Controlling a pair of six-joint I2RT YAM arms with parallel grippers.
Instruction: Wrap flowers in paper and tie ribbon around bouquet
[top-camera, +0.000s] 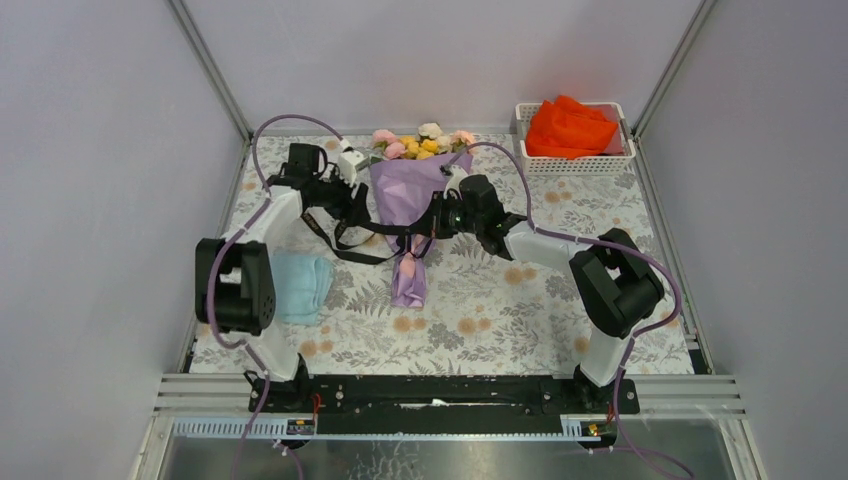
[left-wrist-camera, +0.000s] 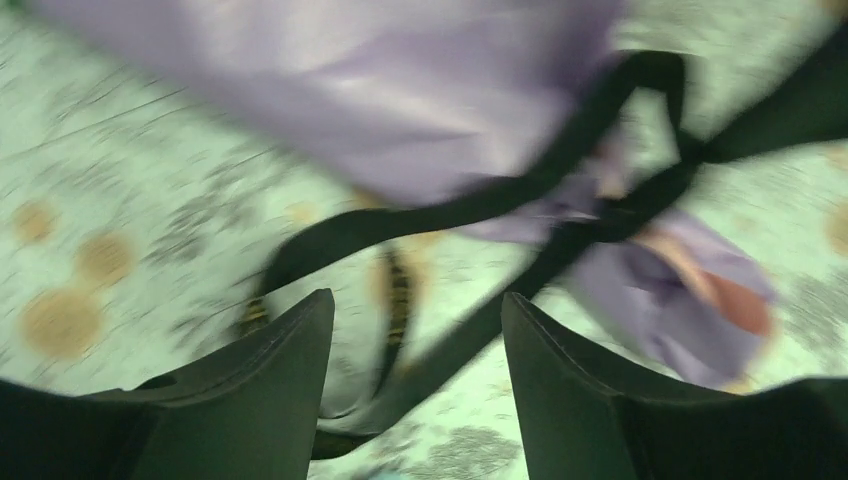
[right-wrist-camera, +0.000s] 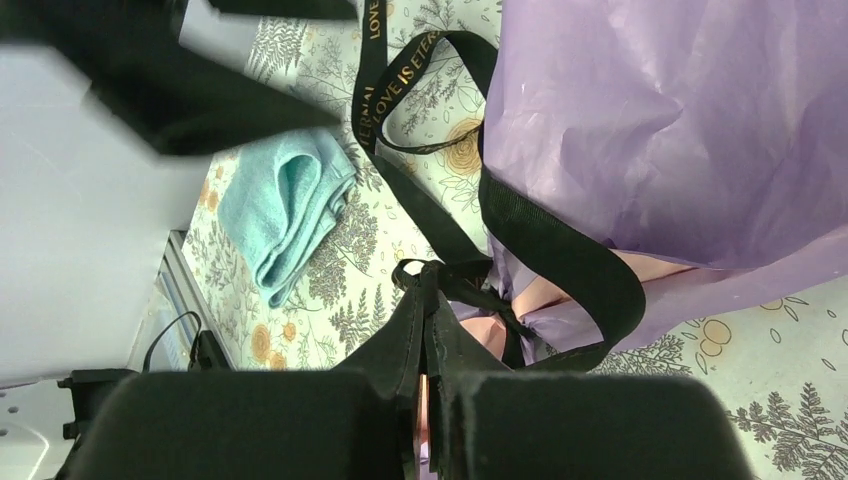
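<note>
The bouquet lies in the middle of the table, with pink, yellow and white flowers (top-camera: 420, 143) at the far end of a lilac paper (top-camera: 405, 190) cone. A black ribbon (top-camera: 345, 245) crosses the cone's narrow part and loops off to the left. My right gripper (top-camera: 437, 222) is shut on the ribbon (right-wrist-camera: 560, 250) beside its knot, its tips (right-wrist-camera: 428, 272) pinching a strand above the paper (right-wrist-camera: 660, 130). My left gripper (left-wrist-camera: 418, 300) hangs open left of the cone. A blurred ribbon (left-wrist-camera: 480, 200) strand runs below its fingers (left-wrist-camera: 300, 350), and the paper (left-wrist-camera: 400, 90) lies beyond.
A white basket (top-camera: 575, 167) holding an orange cloth (top-camera: 568, 127) stands at the back right. A light blue folded cloth (top-camera: 300, 285) lies by the left arm's base, also in the right wrist view (right-wrist-camera: 285, 205). A floral cover (top-camera: 480, 320) lies over the table, with walls close around.
</note>
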